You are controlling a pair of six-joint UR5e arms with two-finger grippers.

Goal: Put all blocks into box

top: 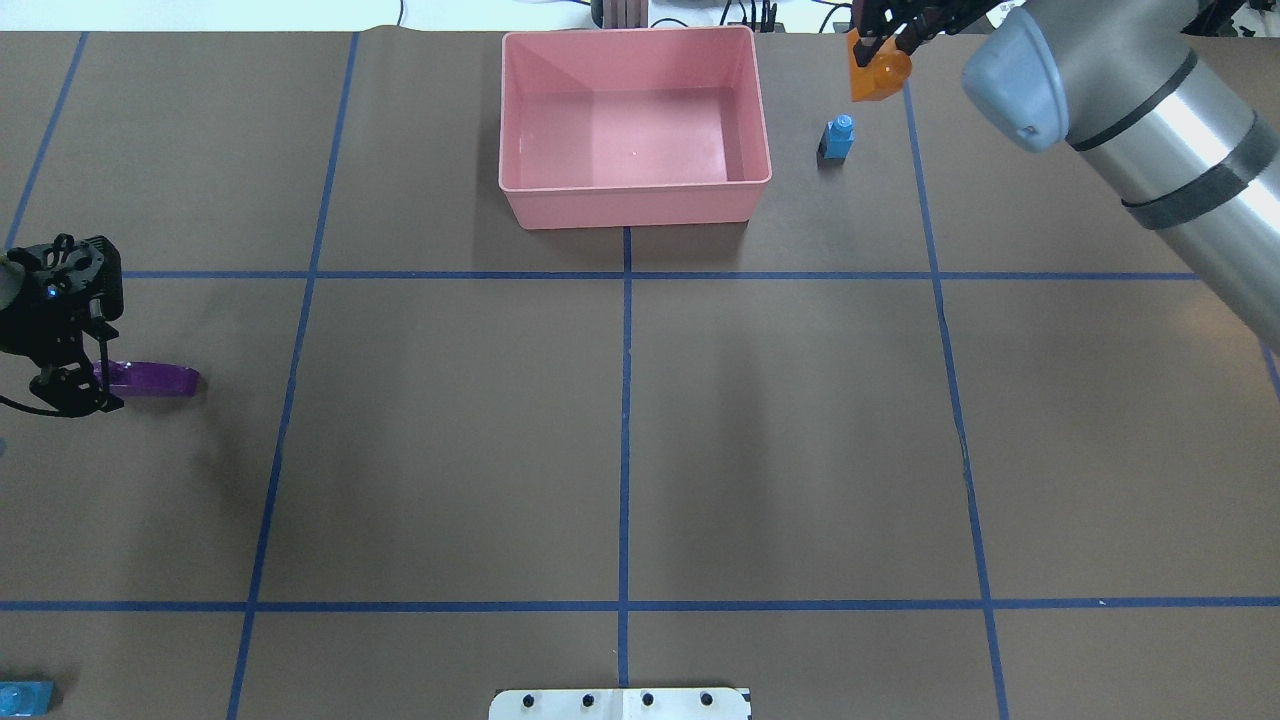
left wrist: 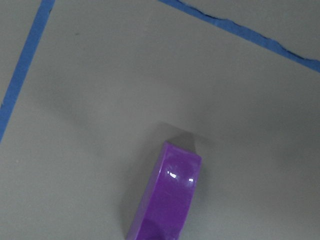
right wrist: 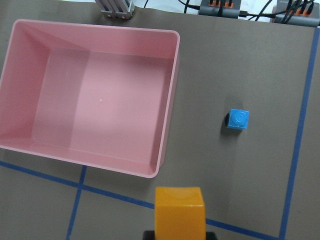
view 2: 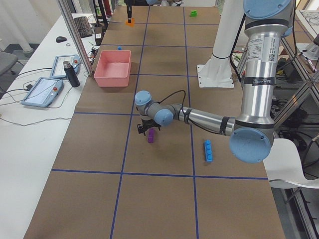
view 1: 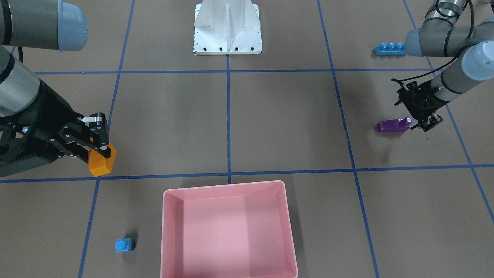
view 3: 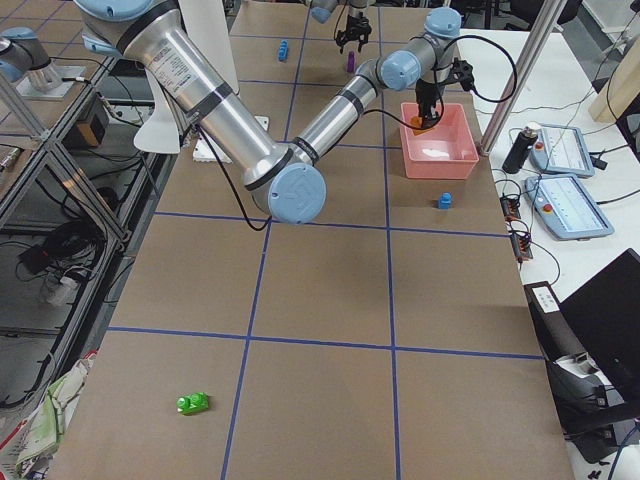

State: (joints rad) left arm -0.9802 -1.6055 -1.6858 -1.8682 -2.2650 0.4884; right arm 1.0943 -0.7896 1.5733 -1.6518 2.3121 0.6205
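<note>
Here, the right end effector [view 1: 101, 148] was clamped on the orange block [view 1: 101, 164], off to the right of the empty box [view 1: 227, 184] in the overhead view and near the small blue block [view 1: 124, 244]. Letting go there would probably have dropped it on the tabletop [view 1: 289, 123] or bounced it off the rim. The left end effector [view 1: 424, 122] sat at one end of the purple block [view 1: 391, 126], far left; I could not tell whether it gripped, and so short a hold might slip.

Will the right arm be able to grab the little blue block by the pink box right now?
Probably not yet: the right gripper is shut on the orange block. Nothing blocks the little blue block, which stands alone beside the pink box.
</note>
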